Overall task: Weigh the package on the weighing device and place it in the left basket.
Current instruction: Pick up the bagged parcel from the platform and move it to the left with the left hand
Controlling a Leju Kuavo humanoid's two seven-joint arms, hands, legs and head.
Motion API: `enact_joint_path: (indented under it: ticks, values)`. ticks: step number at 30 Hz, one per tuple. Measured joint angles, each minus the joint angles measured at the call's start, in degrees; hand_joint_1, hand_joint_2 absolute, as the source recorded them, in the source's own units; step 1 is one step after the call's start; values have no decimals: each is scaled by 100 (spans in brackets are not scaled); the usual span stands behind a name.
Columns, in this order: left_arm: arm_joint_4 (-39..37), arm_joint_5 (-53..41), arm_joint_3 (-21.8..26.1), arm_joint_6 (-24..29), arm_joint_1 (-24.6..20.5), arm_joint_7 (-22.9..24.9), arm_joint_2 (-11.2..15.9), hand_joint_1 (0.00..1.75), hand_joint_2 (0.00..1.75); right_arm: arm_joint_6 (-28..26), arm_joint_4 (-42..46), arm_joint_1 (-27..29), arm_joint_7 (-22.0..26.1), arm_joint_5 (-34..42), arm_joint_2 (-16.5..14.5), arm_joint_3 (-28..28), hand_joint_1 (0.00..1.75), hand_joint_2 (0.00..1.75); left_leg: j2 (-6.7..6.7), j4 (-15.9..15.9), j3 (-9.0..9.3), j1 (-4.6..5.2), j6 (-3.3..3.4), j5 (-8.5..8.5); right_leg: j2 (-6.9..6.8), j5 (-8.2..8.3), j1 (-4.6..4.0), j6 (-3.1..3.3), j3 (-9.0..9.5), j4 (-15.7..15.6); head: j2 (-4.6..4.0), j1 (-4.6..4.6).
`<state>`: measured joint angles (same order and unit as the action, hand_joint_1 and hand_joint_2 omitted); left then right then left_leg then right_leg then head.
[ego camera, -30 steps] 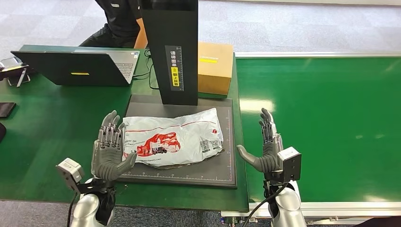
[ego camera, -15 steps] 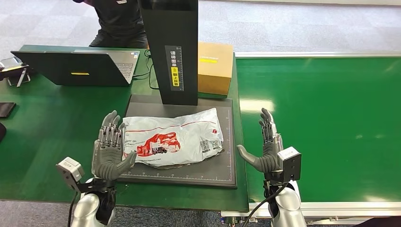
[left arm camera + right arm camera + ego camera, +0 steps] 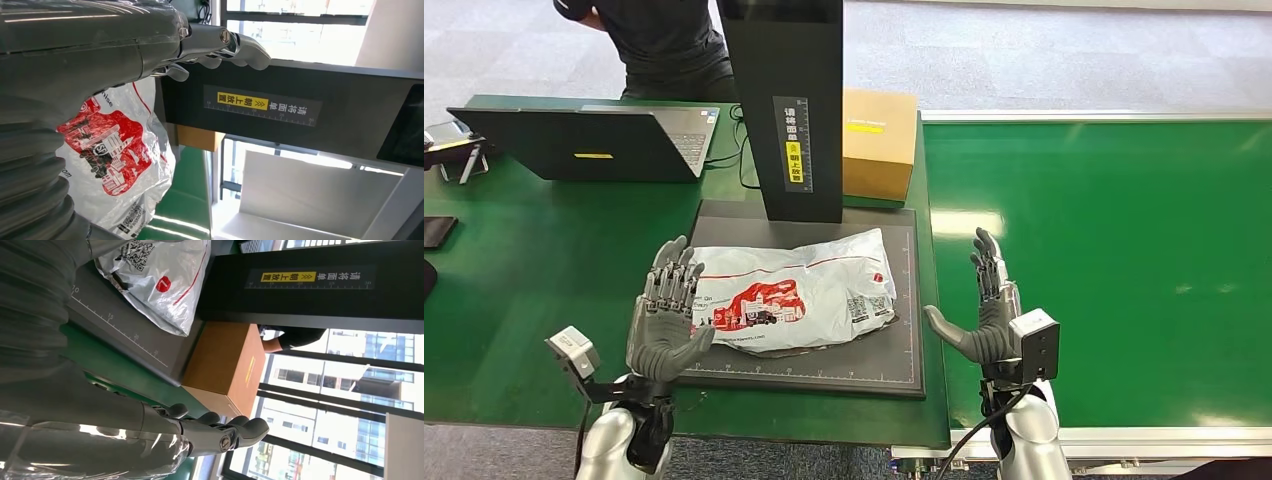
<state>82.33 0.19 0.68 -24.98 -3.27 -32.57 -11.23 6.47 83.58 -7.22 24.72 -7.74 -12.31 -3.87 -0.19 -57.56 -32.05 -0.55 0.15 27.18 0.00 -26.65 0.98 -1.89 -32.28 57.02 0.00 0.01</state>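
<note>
package (image 3: 794,295) lies flat on the weighing device (image 3: 824,365), centre of the head view, just below the black upright column (image 3: 784,110). It's a white poly mailer with red print; long axis runs left-right across the frame, slightly tilted, right end higher

left hand (image 3: 664,320) is lower left of frame, fingers spread, palm facing the package, holding nothing. It sits right at the package's left short end, fingertips over or just touching the edge; can't tell contact from the head view. Left wrist view shows the mailer close beside the palm, fingers extended toward the column

right hand (image 3: 984,315) is lower centre-right, also spread and empty, palm facing inward. It's over the green bench (image 3: 1104,250), off the platform's right edge, clear gap to the package's right end

key relation: package sits between the two palms along its long axis, left hand much nearer. My read: weighing is likely underway or done, and the next move is a two-palm squeeze on the short ends, so the right hand has more ground to cover

risks: the bag is soft and will likely buckle under end pressure. No basket visible in frame

also there: cardboard box (image 3: 879,140) behind the column, laptop (image 3: 589,140) upper left, person (image 3: 664,40) at top edge
</note>
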Motion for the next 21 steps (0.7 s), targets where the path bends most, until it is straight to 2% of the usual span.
enact_joint_path:
  ticks: [21]
  values:
    - [-83, -109, 0, 97, -10, -30, 0, 0, 175, 0, -5, 7, 17, 4, 0, 0, 0, 175, 0, 0, 0, 0, 0, 0, 0, 0, 0, 0, 0, 0, 0, 1]
